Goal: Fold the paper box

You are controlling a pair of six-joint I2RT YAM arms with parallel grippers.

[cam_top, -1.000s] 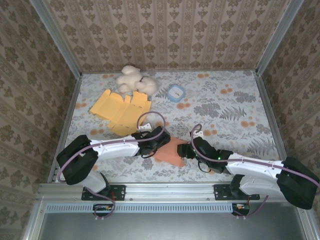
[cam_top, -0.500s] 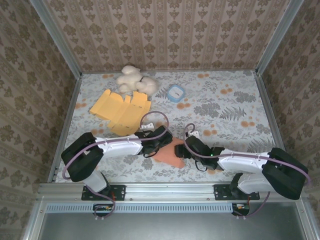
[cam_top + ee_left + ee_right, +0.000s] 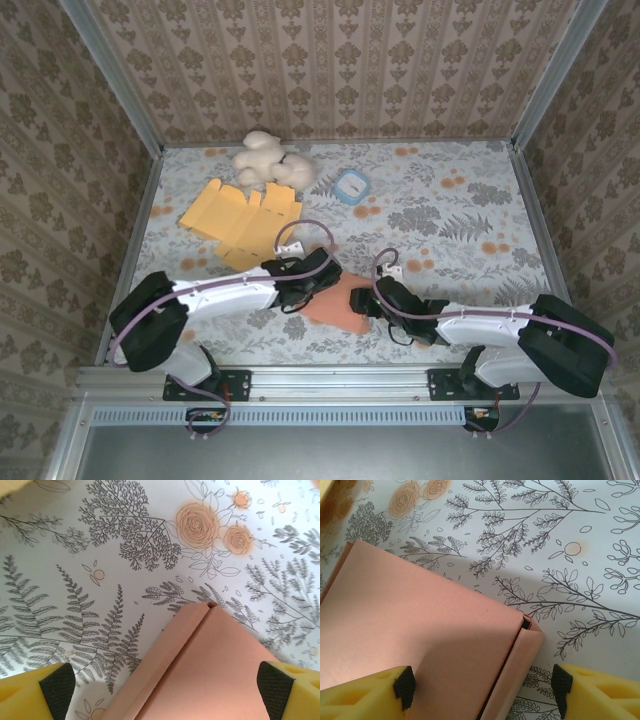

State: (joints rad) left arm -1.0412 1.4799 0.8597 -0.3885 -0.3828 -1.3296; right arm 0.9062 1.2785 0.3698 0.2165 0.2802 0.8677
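The paper box point(image 3: 338, 306) is a salmon-pink folded carton lying flat on the flowered cloth near the front edge. My left gripper point(image 3: 320, 279) hovers over its upper left corner, and my right gripper point(image 3: 371, 301) sits at its right side. In the left wrist view the paper box point(image 3: 210, 670) has a folded side wall and spreads under the open left gripper point(image 3: 166, 686). One of its fingertips point(image 3: 58, 685) is over the cloth. In the right wrist view the open right gripper point(image 3: 482, 687) straddles the side wall of the paper box point(image 3: 420, 630), nothing pinched.
A flat yellow cardboard blank point(image 3: 243, 220) lies behind the left arm. A white plush toy point(image 3: 270, 162) and a small blue-and-white round container point(image 3: 351, 186) sit near the back wall. Metal rails edge the table on the left, right and front.
My right gripper has come down a little at the box's right side. My left gripper shifted slightly over the box's upper left corner. The box stays where it was.
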